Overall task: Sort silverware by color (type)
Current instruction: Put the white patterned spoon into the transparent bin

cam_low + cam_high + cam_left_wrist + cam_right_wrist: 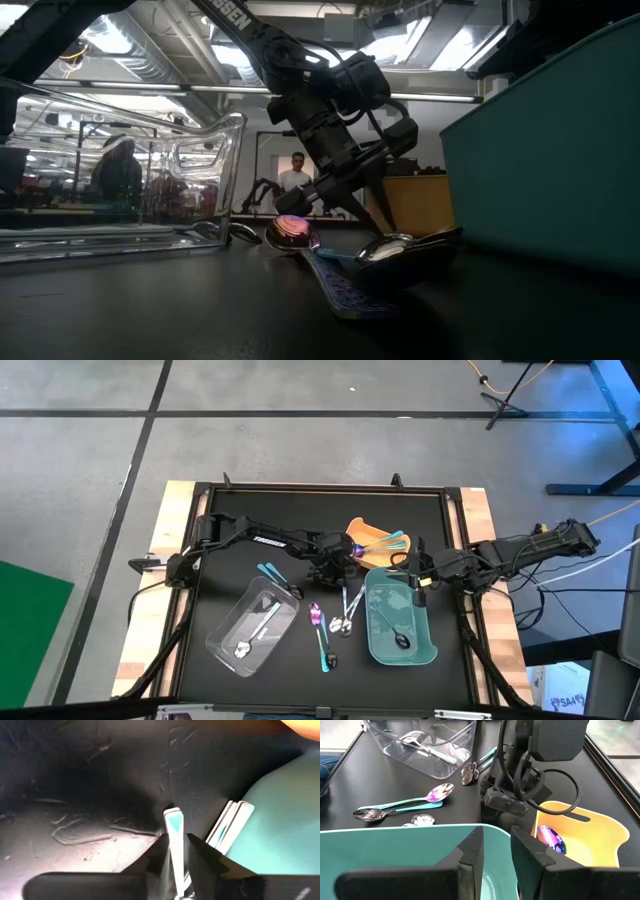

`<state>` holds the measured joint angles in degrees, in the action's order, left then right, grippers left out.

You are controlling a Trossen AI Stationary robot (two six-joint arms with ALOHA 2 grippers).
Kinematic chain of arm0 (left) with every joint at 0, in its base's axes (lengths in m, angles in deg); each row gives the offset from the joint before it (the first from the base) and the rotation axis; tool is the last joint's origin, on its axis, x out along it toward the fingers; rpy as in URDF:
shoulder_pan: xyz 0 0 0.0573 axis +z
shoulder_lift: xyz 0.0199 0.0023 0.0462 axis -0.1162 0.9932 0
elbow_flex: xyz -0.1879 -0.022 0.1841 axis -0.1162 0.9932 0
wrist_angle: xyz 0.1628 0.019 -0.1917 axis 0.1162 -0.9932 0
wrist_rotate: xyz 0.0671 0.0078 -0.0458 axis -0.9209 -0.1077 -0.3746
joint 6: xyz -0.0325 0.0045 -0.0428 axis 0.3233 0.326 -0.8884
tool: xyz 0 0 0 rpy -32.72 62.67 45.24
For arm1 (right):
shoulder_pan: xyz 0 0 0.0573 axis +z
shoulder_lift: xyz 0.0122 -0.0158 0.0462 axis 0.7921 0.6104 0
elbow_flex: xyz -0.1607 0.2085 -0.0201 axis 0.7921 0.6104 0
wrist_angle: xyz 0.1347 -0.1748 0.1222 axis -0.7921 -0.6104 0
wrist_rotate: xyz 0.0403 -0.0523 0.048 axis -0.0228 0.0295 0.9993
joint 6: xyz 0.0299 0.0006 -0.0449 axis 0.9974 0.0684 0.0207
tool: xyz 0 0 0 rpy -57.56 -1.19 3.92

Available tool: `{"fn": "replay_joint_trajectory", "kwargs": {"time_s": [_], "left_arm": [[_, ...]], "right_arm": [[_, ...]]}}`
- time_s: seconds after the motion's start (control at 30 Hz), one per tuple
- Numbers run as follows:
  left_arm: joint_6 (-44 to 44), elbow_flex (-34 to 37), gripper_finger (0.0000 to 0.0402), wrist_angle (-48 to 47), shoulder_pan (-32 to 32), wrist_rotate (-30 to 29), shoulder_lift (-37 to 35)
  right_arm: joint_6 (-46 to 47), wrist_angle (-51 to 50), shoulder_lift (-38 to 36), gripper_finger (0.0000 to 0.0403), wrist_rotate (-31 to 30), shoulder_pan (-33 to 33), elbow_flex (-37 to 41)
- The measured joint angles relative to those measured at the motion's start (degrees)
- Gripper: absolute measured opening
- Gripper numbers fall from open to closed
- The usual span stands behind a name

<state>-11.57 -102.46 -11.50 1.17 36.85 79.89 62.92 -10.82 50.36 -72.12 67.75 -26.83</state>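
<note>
Silverware lies spread over the black table [230,530]. From above, the left gripper [331,572] sits low at the centre, just left of the teal tray [428,650] and near the yellow tray [357,528]. Loose spoons [340,622] lie nearer than it; one more spoon rests in the clear tray [225,647], one dark spoon in the teal tray, several in the yellow one. The right gripper [417,596] hangs over the teal tray's far rim.

At table height, an iridescent spoon bowl [288,232] and a silver one [385,248] lie in front, with the left gripper [372,212] down behind them by the teal wall [540,160].

The left wrist camera shows the fingers [206,857] narrowly parted on either side of a silver handle [174,827], close but, I judge, not firmly clamped. Two more handles [232,820] lie just beside, against the teal tray.

The right wrist camera shows its own fingers [470,851] part open, empty, over the tray rim [395,831].

To do this well: close squarely on the single handle, keep clear of its neighbours, lift straight before carrying.
</note>
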Motion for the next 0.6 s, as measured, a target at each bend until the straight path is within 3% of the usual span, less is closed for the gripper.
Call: {"fn": "replay_joint_trajectory", "kwargs": {"time_s": [0.33,0.6], "left_arm": [[1.7,-0.07,0.0095,0.02,-2.08,-2.77,-0.09],[-3.59,-0.07,0.0096,0.59,-5.32,-4.69,-0.11]], "right_arm": [[-0.01,-0.01,0.0,0.0085,0.01,-0.01,0.0],[-0.02,-0.02,0.0,0.0085,0.01,0.0,0.0]]}}
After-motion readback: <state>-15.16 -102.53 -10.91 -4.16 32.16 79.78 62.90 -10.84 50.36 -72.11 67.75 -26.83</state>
